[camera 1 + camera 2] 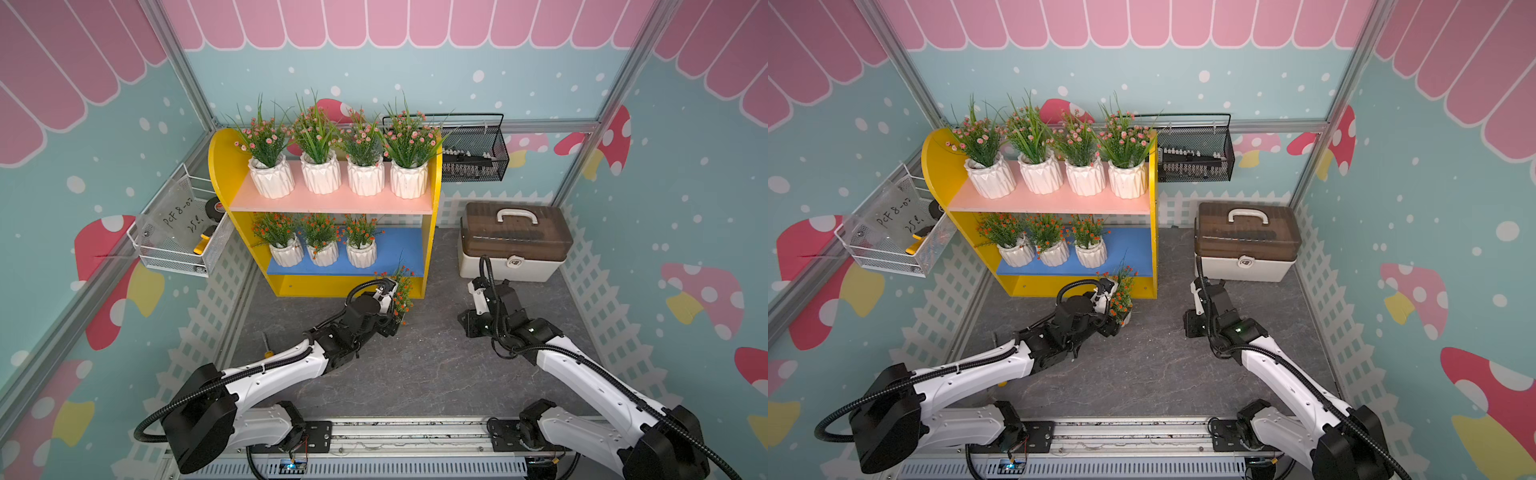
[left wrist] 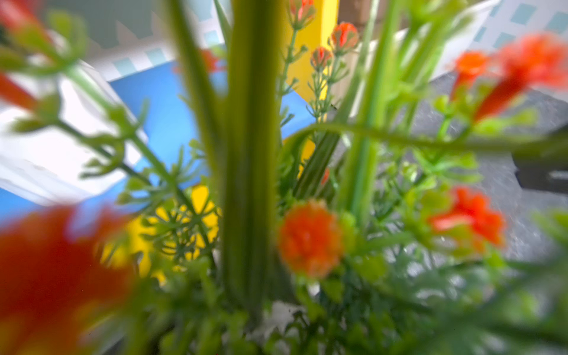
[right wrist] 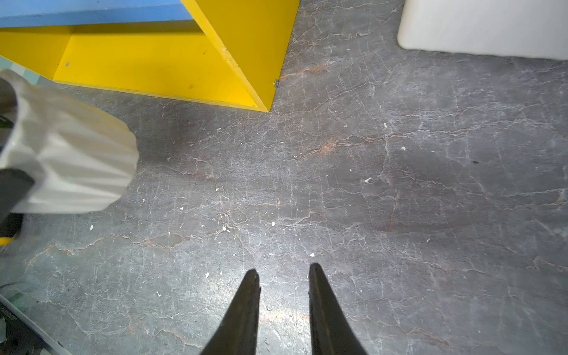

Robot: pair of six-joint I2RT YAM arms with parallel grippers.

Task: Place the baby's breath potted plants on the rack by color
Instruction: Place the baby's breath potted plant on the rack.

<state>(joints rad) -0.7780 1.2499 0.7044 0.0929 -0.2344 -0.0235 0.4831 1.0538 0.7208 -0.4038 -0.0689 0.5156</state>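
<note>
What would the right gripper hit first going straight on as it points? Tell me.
Probably the bare grey tabletop just ahead of the right gripper, which seems to slant downward; nothing sits between its open fingers. The yellow corner of the rack lies farther on, though depth is unclear.

Both top views are bright, even and sharp, bowing at the edges. The left wrist view is defocused, the potted plant (image 2: 252, 184) smearing orange at 8 o'clock. The right wrist view shows glare on the desk (image 3: 399, 184) at 6 o'clock.
</note>
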